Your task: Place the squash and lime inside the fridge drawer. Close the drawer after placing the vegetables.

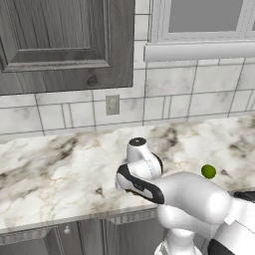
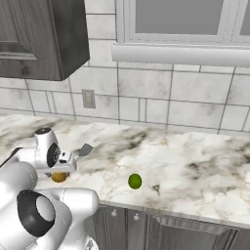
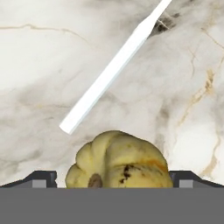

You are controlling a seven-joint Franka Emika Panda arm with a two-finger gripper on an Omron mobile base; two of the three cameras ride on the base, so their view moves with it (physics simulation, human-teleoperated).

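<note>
We judged that we were at the first step, the pickup of the squash, with nothing yet placed in the fridge drawer. In the hand view the small, ribbed, pale yellow squash with brownish mottling and a dark stem scar (image 3: 118,161) sat low in the picture, right between the two dark finger tips of our claw (image 3: 114,178), one tip at each side of it. We could not tell whether the tips were already pressing its skin or merely flanking it; they stood spread about as wide as the squash itself. In the right base view the squash (image 2: 59,177) showed as a yellow-brown lump on the veined white marble worktop (image 2: 195,166), tucked under the white wrist of our arm.

The small, smooth, bright green lime (image 2: 135,181) lay alone on the worktop near its front edge, well apart from the squash; the left base view showed it too (image 1: 208,172), just beyond our arm's elbow.

A long, flat white utensil handle (image 3: 111,70) lay slantwise on the marble just beyond the squash, apart from it.

The next move, as we judged it, called for closing firmly across the ribbed body, lifting straight up clear of the handle, and then carrying it off to the drawer. The rounded, lobed skin might slip if gripped off-centre.
</note>
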